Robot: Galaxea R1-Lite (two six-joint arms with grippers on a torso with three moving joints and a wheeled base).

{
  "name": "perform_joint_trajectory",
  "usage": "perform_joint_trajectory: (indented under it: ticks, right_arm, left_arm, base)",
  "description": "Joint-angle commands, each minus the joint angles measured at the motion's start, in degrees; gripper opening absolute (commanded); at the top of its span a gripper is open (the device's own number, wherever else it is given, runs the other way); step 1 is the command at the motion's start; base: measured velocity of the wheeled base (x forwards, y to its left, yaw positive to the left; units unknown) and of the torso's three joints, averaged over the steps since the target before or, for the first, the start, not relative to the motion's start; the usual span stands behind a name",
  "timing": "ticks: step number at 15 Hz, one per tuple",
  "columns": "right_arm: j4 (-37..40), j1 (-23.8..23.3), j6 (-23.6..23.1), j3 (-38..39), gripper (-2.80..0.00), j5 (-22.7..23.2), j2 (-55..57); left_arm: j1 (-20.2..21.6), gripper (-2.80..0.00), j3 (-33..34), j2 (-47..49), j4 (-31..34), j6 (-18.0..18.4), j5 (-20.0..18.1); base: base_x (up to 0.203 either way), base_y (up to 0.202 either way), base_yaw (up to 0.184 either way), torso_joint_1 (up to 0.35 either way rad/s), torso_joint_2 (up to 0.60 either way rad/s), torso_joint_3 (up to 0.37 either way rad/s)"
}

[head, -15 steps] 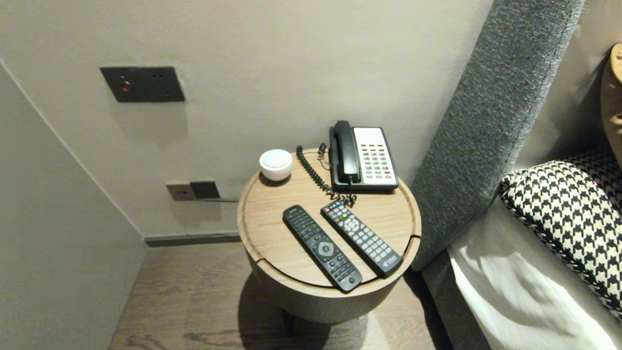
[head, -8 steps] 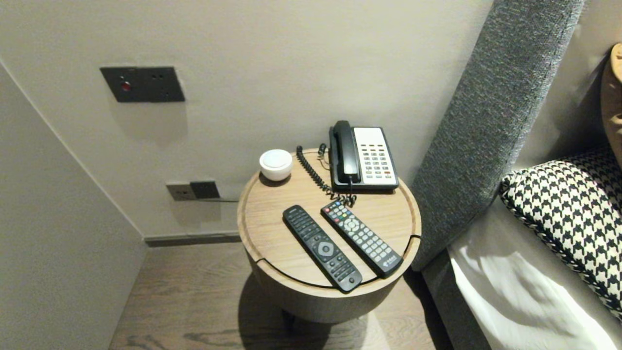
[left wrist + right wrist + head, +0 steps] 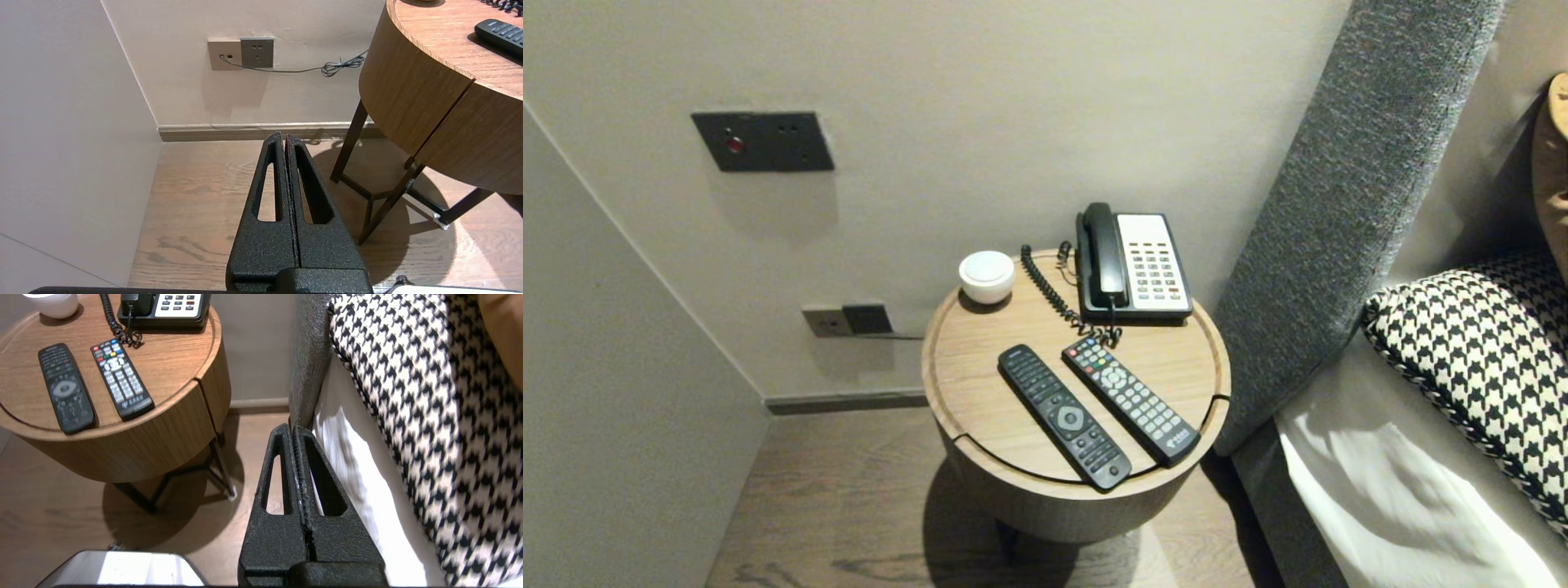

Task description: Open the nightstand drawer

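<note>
A round wooden side table point(image 3: 980, 359) carries two black remotes side by side: a plain one point(image 3: 1063, 416) and one with coloured buttons point(image 3: 1130, 400). Behind them sit a black and white telephone point(image 3: 1131, 263) with a coiled cord and a small white bowl point(image 3: 987, 276). Neither arm shows in the head view. My right gripper point(image 3: 295, 428) is shut and empty, low beside the bed, with the table point(image 3: 171, 428) and both remotes point(image 3: 65, 387) ahead of it to one side. My left gripper point(image 3: 282, 138) is shut and empty above the floor, near the table's legs point(image 3: 347, 151).
A grey upholstered headboard point(image 3: 1339, 212) and a bed with a white sheet point(image 3: 1388, 506) and houndstooth pillow point(image 3: 1478, 359) stand close to the table's right. Walls close in behind and on the left, with sockets point(image 3: 845, 320) and a cable low down.
In the head view nothing has moved over the last second; no arm has come into it.
</note>
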Motion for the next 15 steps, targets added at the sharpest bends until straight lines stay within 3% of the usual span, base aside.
perform_joint_trajectory:
  ticks: [1,4,8,11,15]
  right_arm:
    - [0.49,-0.1,0.23,-6.77,-2.8,0.08,16.21]
    - [3.53,0.16,1.48,-18.08,-2.8,0.11,31.63]
    - [16.82,6.32,13.08,-37.42,-2.8,0.04,48.87]
    - [22.1,9.73,19.61,-40.98,-2.8,-0.27,58.43]
    - [24.64,11.87,20.91,-40.37,-2.8,-0.54,63.95]
  left_arm:
    - [0.02,-2.8,0.0,0.0,-0.02,0.0,0.02]
    - [0.02,-2.8,0.0,0.0,-0.02,0.0,0.02]
    - [0.02,-2.8,0.0,0.0,-0.02,0.0,0.02]
    - [0.02,-2.8,0.0,0.0,-0.02,0.0,0.02]
    - [0.02,-2.8,0.0,0.0,-0.02,0.0,0.02]
  base:
    - [0.0,0.0,0.0,0.0,0.0,0.0]
    - [0.0,0.0,0.0,0.0,0.0,0.0]
    - [0.0,0.0,0.0,0.0,0.0,0.0]
    - [0.0,0.0,0.0,0.0,0.0,0.0]
    - [0.0,0.0,0.0,0.0,0.0,0.0]
